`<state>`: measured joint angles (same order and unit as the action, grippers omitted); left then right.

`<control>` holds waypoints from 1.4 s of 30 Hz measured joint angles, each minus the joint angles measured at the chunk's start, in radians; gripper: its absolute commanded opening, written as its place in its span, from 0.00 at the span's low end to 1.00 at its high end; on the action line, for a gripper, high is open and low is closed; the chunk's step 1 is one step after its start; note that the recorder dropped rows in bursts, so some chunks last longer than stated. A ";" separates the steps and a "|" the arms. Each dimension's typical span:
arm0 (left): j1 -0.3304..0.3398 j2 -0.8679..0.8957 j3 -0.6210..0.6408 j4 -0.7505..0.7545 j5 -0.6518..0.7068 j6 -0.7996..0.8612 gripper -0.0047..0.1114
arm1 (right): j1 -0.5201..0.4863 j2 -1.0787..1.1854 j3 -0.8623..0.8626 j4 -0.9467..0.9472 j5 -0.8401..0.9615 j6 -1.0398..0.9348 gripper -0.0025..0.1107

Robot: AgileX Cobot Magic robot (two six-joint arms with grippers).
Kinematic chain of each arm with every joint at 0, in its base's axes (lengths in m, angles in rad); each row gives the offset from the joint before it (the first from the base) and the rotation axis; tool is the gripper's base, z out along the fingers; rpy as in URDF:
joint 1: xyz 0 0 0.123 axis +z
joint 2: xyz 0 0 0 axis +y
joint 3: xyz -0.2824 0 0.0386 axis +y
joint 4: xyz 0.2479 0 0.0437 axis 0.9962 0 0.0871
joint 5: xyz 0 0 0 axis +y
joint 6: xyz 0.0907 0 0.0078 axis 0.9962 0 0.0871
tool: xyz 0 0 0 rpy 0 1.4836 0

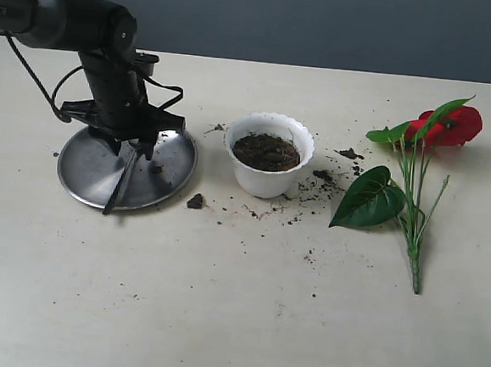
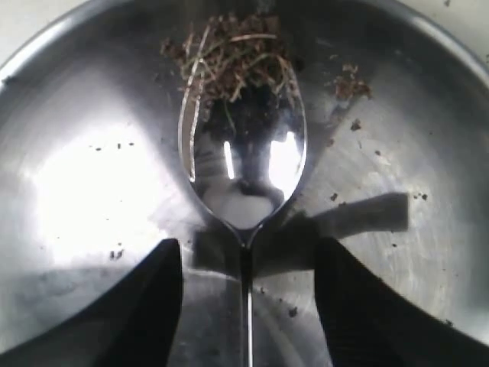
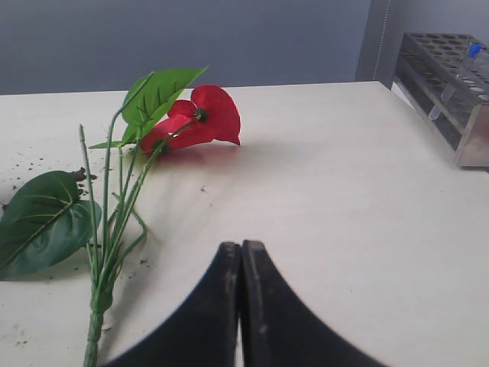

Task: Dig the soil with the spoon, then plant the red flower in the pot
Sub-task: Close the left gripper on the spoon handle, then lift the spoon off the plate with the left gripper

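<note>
The left hand [image 2: 246, 252] hangs low over a round steel plate [image 1: 84, 175] with its fingers half open. The spoon [image 2: 244, 160] lies on the plate right under it: the handle runs back between the two fingers with a gap on either side, and the bowl sits just ahead of the fingertips, a tuft of fibrous soil clinging to its far end. Nothing is pinched. The spoon looks light, stiff and slick, and the polished plate beneath it is just as slick, so I judge that a squeeze on the thin handle, a little behind the bowl, would grip better than one on the rounded bowl, which could skate or twist. The right hand [image 3: 241, 248] is pressed together and empty, well above the desk [image 1: 235, 319]. The red flower [image 3: 206, 115] lies flat ahead of it and off to one side, bloom farthest from the hand, the bundled stem base [image 3: 95, 313] nearest. It is probably very light and springy; the leaves and bloom would bend or slip, so the firm stem base is the place to hold, leaving enough below the fingers to push in. The pot [image 1: 267, 183], holding dark soil [image 1: 267, 151], stands beside the plate, apart from the left hand and between it and the flower; being light, it may tip under a sideways push.
</note>
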<state>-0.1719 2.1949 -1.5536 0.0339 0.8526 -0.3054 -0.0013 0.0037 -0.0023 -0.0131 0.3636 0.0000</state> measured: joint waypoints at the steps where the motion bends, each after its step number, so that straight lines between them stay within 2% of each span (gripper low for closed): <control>1: 0.000 0.004 0.000 0.000 0.002 0.000 0.47 | 0.000 0.000 0.000 0.000 0.000 0.000 0.02; 15: 0.000 0.024 -0.009 -0.004 0.004 0.014 0.46 | 0.000 0.000 0.000 0.000 0.000 0.000 0.02; 18: 0.000 0.024 -0.009 -0.004 0.004 0.014 0.34 | 0.000 0.000 0.000 0.000 0.000 0.000 0.02; 23: 0.000 0.026 -0.009 -0.010 0.022 0.014 0.06 | 0.000 0.000 0.000 0.000 0.000 0.000 0.02; 24: 0.000 0.026 -0.009 -0.010 0.026 0.018 0.04 | 0.000 0.000 0.000 0.000 0.000 0.000 0.02; 31: 0.000 0.026 -0.012 0.018 0.083 0.076 0.04 | 0.000 0.000 0.000 0.000 0.000 0.000 0.02; 42: 0.000 0.022 -0.012 0.043 0.090 0.098 0.04 | 0.000 0.000 0.000 0.000 0.000 0.000 0.02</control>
<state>-0.1719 2.2170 -1.5656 0.0768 0.9428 -0.2075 -0.0013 0.0037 -0.0023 -0.0131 0.3636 0.0000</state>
